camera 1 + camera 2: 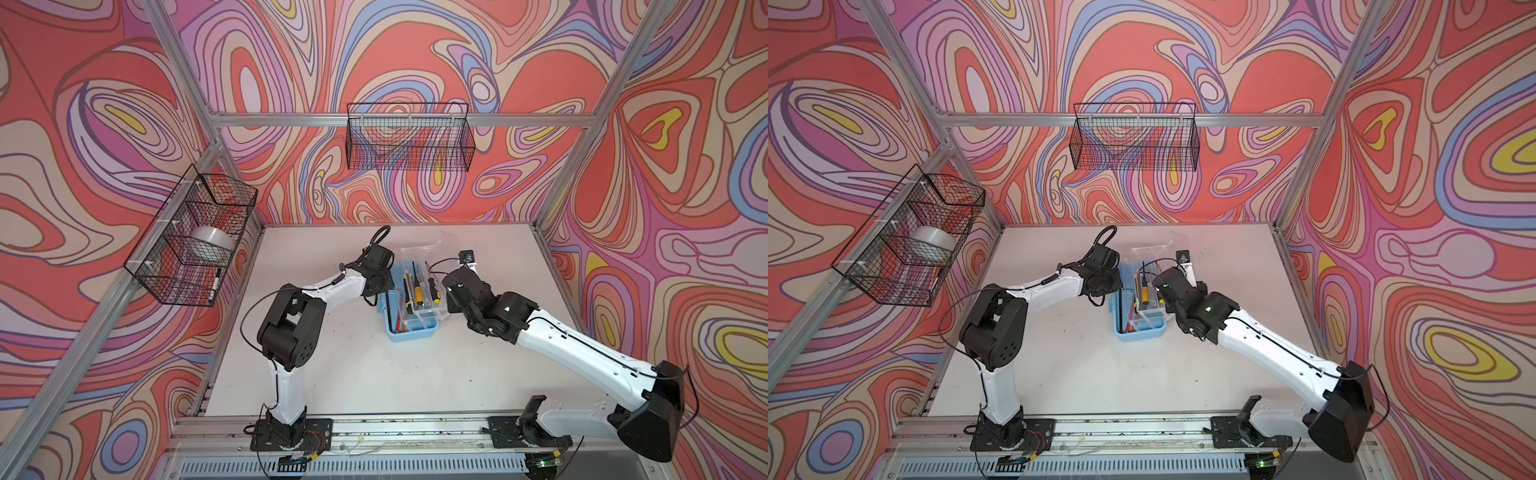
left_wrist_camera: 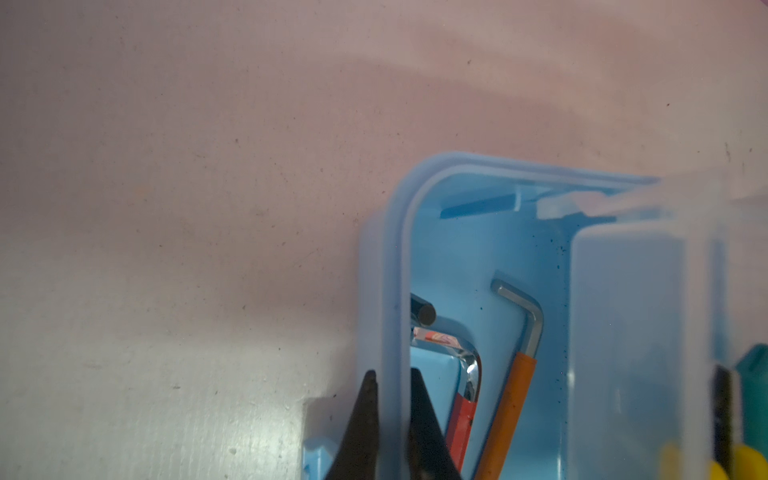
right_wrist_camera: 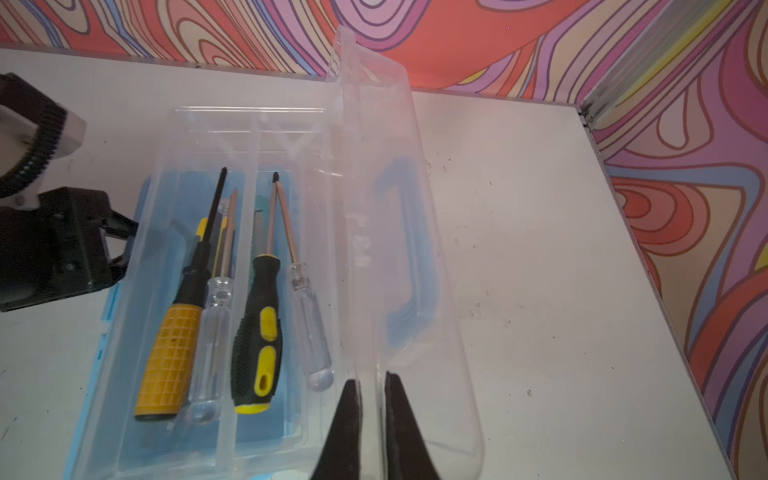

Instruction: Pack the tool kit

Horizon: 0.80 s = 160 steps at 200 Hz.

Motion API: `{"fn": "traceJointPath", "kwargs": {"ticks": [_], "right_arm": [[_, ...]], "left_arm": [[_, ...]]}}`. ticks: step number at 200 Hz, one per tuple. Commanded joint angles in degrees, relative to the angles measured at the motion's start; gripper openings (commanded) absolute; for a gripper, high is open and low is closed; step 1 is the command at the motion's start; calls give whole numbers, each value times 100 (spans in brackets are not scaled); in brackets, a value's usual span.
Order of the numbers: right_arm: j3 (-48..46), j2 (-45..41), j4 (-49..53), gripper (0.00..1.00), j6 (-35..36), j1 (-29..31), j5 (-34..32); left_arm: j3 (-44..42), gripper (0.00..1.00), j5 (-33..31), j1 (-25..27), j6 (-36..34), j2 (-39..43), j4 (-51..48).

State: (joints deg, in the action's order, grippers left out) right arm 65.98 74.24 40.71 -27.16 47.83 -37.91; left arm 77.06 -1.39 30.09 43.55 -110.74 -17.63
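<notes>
The left end effector (image 2: 392, 372) was clamped on the side wall of the blue box (image 2: 395, 249), bracing it on the worktop (image 2: 166, 208) near its middle. The right end effector (image 3: 370, 377) pinched an edge of the raised clear lid (image 3: 374, 124). Closing well likely meant swinging that lid slowly over the screwdrivers (image 3: 257, 316), box held firm.

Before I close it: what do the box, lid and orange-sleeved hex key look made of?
The box: light-blue plastic, slightly translucent, smooth moulded rim. The lid: clear hard plastic, glossy; the table shows through. The hex key: dull grey metal, likely steel; its orange sleeve is probably plastic or rubber.
</notes>
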Motion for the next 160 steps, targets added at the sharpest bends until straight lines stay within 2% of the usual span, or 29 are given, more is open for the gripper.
{"fn": "traceJointPath", "kwargs": {"ticks": [1,63,82,95,118,132,160], "right_arm": [[315,315,-360,0,-384,568,603],[668,787,-507,0,-518,1209,877],[689,823,-617,12,-553,1258,1071],[681,813,-722,20,-549,1260,1199],[698,836,-831,31,-484,1265,1396],[734,850,-888,32,-492,1264,1535],[663,752,-1004,32,-492,1266,1581]], "left_arm": [[-86,0,422,279,136,218,172],[-121,0,503,272,211,338,207],[-69,0,631,274,207,381,413],[-25,5,623,270,174,420,367],[-15,20,435,270,102,544,288],[-24,22,344,265,75,616,113],[-59,33,203,237,62,787,27]]}}
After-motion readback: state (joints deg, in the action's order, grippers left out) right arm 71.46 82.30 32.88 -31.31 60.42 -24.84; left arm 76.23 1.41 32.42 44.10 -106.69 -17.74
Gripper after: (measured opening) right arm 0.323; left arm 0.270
